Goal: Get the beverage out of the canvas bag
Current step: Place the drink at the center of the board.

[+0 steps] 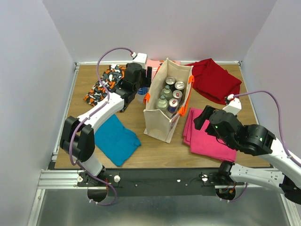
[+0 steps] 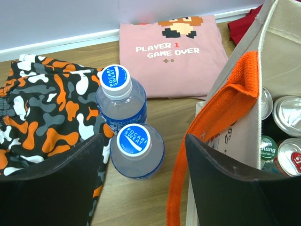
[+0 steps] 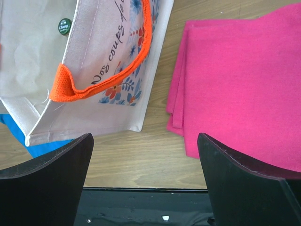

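Observation:
The canvas bag (image 1: 160,123) stands upright mid-table with several cans (image 1: 179,85) and green-capped bottles (image 1: 162,100) inside. My left gripper (image 1: 146,83) is just left of the bag and open. In the left wrist view, a Pocari Sweat bottle (image 2: 137,151) stands on the table between the fingers (image 2: 56,183) with gaps on both sides. A second bottle (image 2: 121,99) stands behind it. The bag's orange handle (image 2: 221,117) hangs by the right finger. My right gripper (image 1: 201,117) (image 3: 146,141) is open and empty over the magenta cloth, right of the bag (image 3: 108,56).
Folded cloths ring the bag: camouflage (image 1: 101,85) and a pink printed shirt (image 2: 171,52) at the back left, red (image 1: 215,79) at the back right, magenta (image 1: 207,139) to the right, blue (image 1: 115,140) front left. The black front rail (image 3: 141,207) lies along the table's near edge.

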`<state>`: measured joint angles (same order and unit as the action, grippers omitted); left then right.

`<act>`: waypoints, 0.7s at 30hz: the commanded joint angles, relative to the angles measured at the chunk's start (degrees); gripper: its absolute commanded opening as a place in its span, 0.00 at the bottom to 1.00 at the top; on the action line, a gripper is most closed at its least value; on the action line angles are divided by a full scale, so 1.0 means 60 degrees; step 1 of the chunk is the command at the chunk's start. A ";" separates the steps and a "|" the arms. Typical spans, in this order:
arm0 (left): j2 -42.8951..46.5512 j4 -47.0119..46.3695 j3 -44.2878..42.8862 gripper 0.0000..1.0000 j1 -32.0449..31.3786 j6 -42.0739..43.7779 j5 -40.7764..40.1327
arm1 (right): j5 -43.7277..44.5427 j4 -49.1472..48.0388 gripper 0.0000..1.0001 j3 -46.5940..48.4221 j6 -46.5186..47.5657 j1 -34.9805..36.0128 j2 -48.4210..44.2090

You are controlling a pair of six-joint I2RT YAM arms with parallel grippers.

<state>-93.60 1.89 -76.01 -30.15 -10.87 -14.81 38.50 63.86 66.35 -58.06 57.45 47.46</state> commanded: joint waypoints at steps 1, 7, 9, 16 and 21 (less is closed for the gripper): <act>0.0701 0.0051 0.0129 0.82 -0.0058 -0.0136 -0.0359 | 0.0175 -0.0052 1.00 -0.0145 -0.0225 0.0064 -0.0147; 0.1682 0.0505 0.0260 0.89 -0.0058 -0.0180 -0.0578 | 0.0073 -0.0110 1.00 0.0001 -0.0182 0.0078 -0.0176; 0.2020 0.0665 0.0392 0.90 -0.0072 -0.0209 -0.0564 | -0.0088 -0.0169 1.00 0.0177 -0.0050 0.0064 -0.0103; 0.3280 0.1968 0.0116 0.97 -0.0072 -0.0048 0.0400 | -0.0659 -0.1293 1.00 0.0383 0.0565 0.0064 0.0364; 0.3208 0.4104 -0.1247 0.97 -0.0073 0.0142 0.2085 | -0.0924 -0.2057 1.00 0.1011 0.1633 0.0064 0.1360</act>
<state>-74.35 13.96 -77.43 -30.15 -11.29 -12.27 35.29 58.26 68.18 -54.39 57.43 50.87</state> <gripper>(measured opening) 0.971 0.998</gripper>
